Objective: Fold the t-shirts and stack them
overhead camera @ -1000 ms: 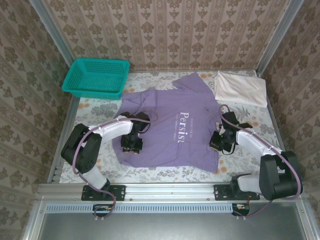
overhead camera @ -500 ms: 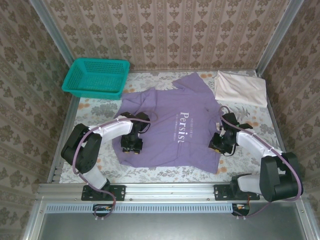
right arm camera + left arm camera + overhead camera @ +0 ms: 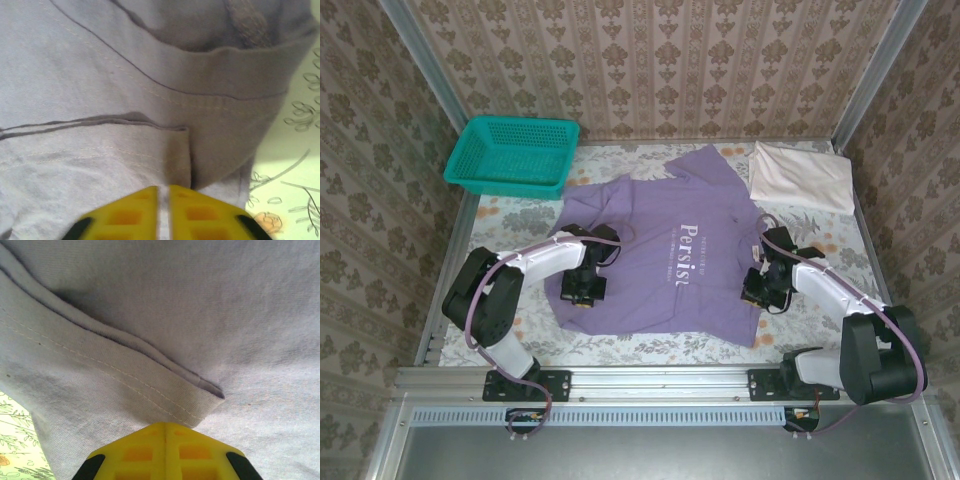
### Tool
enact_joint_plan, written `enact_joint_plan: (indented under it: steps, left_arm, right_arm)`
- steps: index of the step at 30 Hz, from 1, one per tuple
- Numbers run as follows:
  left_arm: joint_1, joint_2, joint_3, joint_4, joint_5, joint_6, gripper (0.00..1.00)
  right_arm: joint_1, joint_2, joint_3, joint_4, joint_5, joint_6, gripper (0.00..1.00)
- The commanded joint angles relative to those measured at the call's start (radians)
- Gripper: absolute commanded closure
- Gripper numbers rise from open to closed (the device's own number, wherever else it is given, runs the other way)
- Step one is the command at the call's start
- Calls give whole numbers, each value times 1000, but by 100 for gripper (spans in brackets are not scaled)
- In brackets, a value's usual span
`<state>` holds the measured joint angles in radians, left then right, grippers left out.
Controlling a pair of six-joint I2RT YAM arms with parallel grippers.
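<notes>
The lavender t-shirt (image 3: 660, 255), a soft knit with stitched hems, is lying spread mid-table. The off-white t-shirt (image 3: 800, 178) is lying folded at the far right corner. The left gripper (image 3: 165, 426) is sitting clenched flush at a doubled hem; a pinch cannot be confirmed. The right gripper (image 3: 163, 189) is opening at the lavender hem.

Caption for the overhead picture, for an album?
The left gripper and right gripper are at opposite sides of the purple t-shirt; off-white shirt and teal basket lie beyond.
</notes>
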<state>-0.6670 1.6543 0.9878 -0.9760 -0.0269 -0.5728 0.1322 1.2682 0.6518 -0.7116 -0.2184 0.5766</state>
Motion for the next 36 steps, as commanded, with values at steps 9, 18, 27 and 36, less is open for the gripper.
enact_joint_plan:
  steps: [9, 18, 27, 36]
  left_arm:
    - [10, -60, -7, 1, 30, 25, 80]
    - [-3, -9, -7, 45, 48, 72, 63]
    - [-11, 32, -12, 78, 40, 80, 63]
    - [-13, 62, -26, 87, 1, 81, 75]
  right_arm:
    - [18, -60, 10, -86, 88, 51, 57]
    - [24, -32, -14, -35, 50, 68, 58]
    - [26, -14, -27, -8, 34, 68, 60]
    - [26, -12, -40, 12, 25, 77, 62]
